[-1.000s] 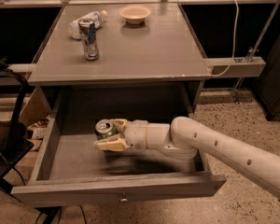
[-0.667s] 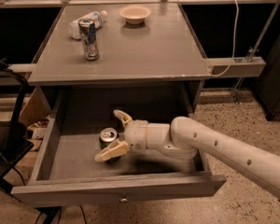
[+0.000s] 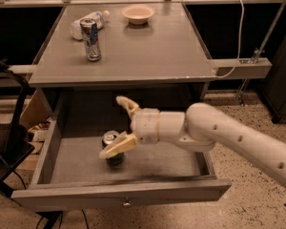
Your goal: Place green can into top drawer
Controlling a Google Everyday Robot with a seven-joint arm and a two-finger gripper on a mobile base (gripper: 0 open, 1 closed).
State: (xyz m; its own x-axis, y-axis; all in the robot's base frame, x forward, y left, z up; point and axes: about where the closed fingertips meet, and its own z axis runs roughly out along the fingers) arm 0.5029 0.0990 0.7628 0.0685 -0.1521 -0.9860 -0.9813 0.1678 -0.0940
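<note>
The green can (image 3: pixel 112 148) stands upright on the floor of the open top drawer (image 3: pixel 119 192), left of its middle. My gripper (image 3: pixel 115 126) is open just above and right of the can. One finger (image 3: pixel 118 146) crosses in front of the can's top, the other finger (image 3: pixel 126 104) points up and back. The can's upper body is partly hidden by the near finger. The white arm reaches in from the right.
On the tabletop (image 3: pixel 148 46) stand a tall silver-blue-red can (image 3: pixel 91 39), a lying plastic bottle (image 3: pixel 88 23) and a pale bowl (image 3: pixel 137 14). The drawer's front has a small round knob (image 3: pixel 127 204). A dark chair (image 3: pixel 7 132) is at the left.
The gripper opened and let go of the can, which now stands on the drawer floor. The gripper has drawn back up and to the right.
</note>
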